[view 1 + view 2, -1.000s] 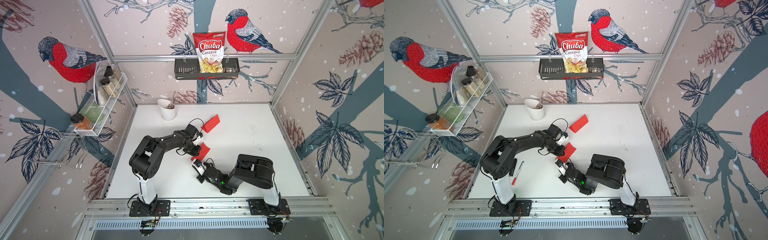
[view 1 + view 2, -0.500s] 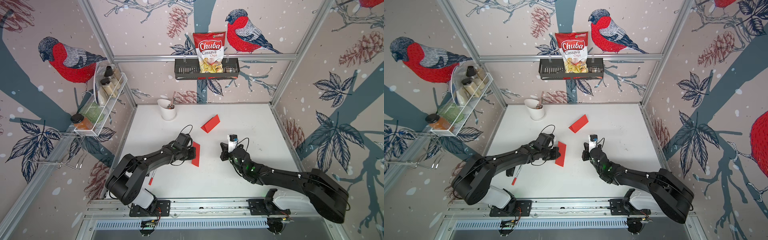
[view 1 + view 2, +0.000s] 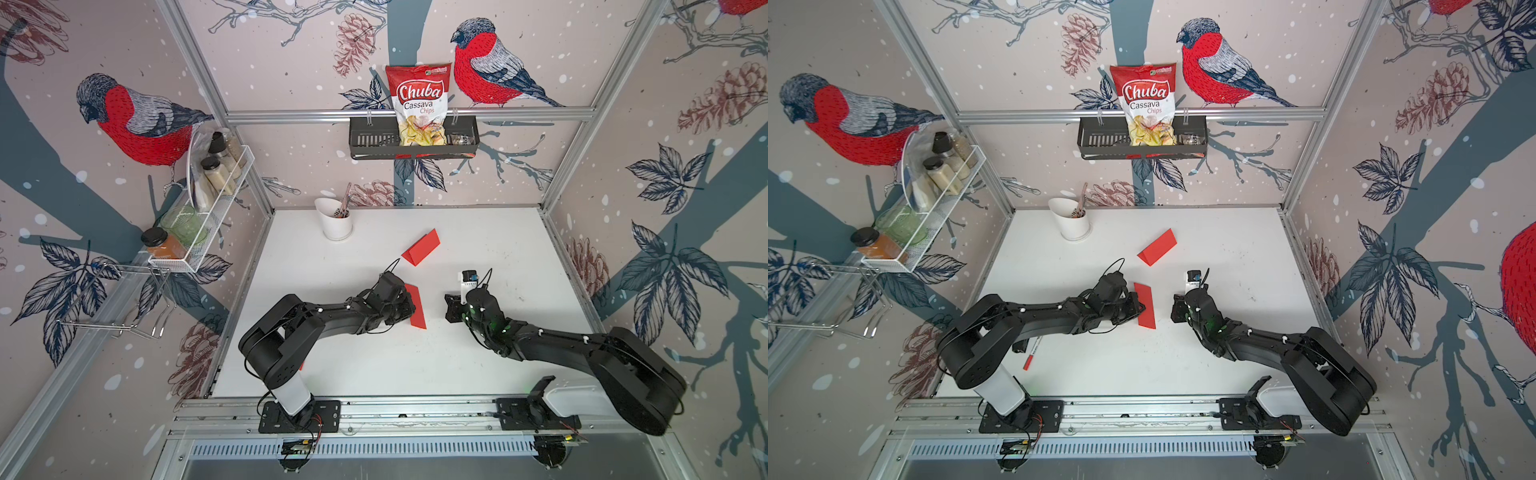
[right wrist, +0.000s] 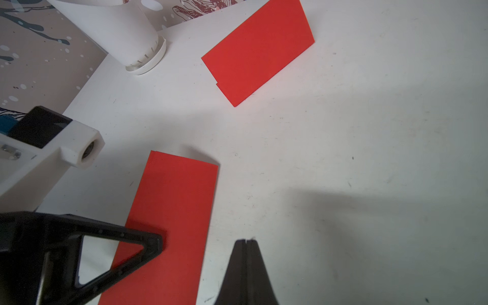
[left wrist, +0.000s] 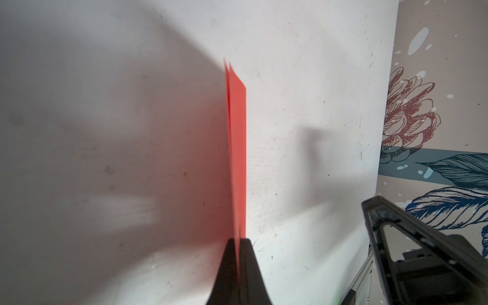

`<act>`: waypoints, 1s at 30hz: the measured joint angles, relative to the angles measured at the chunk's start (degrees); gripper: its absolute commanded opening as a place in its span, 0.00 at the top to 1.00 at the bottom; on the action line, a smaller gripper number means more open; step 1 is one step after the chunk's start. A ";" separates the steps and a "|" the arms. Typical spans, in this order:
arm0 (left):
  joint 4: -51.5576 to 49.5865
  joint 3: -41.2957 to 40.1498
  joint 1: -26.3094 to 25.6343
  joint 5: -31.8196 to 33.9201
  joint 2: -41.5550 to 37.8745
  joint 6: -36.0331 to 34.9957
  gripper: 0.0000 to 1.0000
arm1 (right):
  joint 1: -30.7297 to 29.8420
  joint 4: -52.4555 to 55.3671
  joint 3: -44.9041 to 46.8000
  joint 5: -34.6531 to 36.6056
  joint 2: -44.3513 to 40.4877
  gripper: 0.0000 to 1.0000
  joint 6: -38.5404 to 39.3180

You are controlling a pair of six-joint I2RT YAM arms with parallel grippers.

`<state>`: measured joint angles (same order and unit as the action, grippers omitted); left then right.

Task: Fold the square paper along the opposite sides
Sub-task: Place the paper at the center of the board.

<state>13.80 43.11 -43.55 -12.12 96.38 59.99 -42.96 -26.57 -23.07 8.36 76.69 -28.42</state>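
— Though the arm's own bulk hides the fingertips in both top views, the left gripper point(image 3: 405, 311) meets a long edge of the folded red paper point(image 3: 417, 311) in the middle of the table point(image 3: 498, 257). The right gripper point(image 3: 451, 307) hangs just beside the opposite edge, apart. A red marker point(image 3: 1032, 353) shows half-hidden under the left arm in a top view.

— And from the left wrist?

— Blurred. The paper point(image 5: 237, 145) runs edge-on, both layers pinched between the left gripper's point(image 5: 239, 241) fingers.

— The right wrist?

— The right gripper point(image 4: 245, 241) has its fingers pressed together on nothing, tips just off the paper point(image 4: 174, 211), which is partly cut off by the frame. One left finger point(image 4: 154, 239) lies across it. Whether the sheet rests on the surface cannot be told. Beyond lie a second folded sheet point(image 4: 258, 50) and a white cup point(image 4: 124, 34), its rim out of frame.

— The setting?

— A scuffed white tabletop, walls point(image 3: 665, 166) printed with red-breasted birds.
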 measured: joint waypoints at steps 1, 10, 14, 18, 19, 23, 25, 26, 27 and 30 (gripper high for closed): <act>0.28 0.00 -0.22 -0.09 0.28 0.02 0.90 | 0.04 0.04 -0.15 -0.50 0.35 1.00 0.00; -1.25 2.84 -1.70 -1.20 2.32 -3.50 0.64 | 0.28 -0.04 -2.27 -4.02 4.85 0.97 0.02; -3.67 2.91 -1.73 -0.46 2.12 -5.42 0.46 | 0.28 -0.20 -2.91 -4.79 6.49 0.91 0.02; -6.75 3.72 -1.75 1.68 0.87 -7.10 0.41 | 0.28 -0.42 -3.56 -5.73 7.74 0.91 0.02; -7.39 4.22 -1.75 1.88 0.70 -7.61 0.41 | 0.28 -0.46 -3.63 -5.81 8.00 0.91 0.04; -10.23 7.15 -1.75 3.85 0.48 -9.86 0.37 | 0.24 -0.46 -3.96 -6.05 9.33 0.90 0.09; -11.41 8.00 -1.75 4.87 0.26 -10.95 0.32 | 0.22 -0.46 -4.09 -6.38 9.68 0.90 0.09; -11.96 8.35 -1.75 5.49 0.15 -11.67 0.28 | 0.20 -0.46 -4.13 -6.45 9.75 0.90 0.09; -12.74 8.70 -1.75 6.29 0.09 -12.28 0.26 | 0.15 -0.44 -4.24 -6.45 9.86 0.90 0.11; -14.32 9.03 -1.75 8.00 0.04 -13.46 0.23 | 0.11 -0.39 -4.92 -6.45 10.27 0.89 0.26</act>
<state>-0.51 52.14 -45.30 -4.12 96.42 46.52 -42.85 -26.96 -27.99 1.91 86.96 -28.16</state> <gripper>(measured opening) 0.761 0.105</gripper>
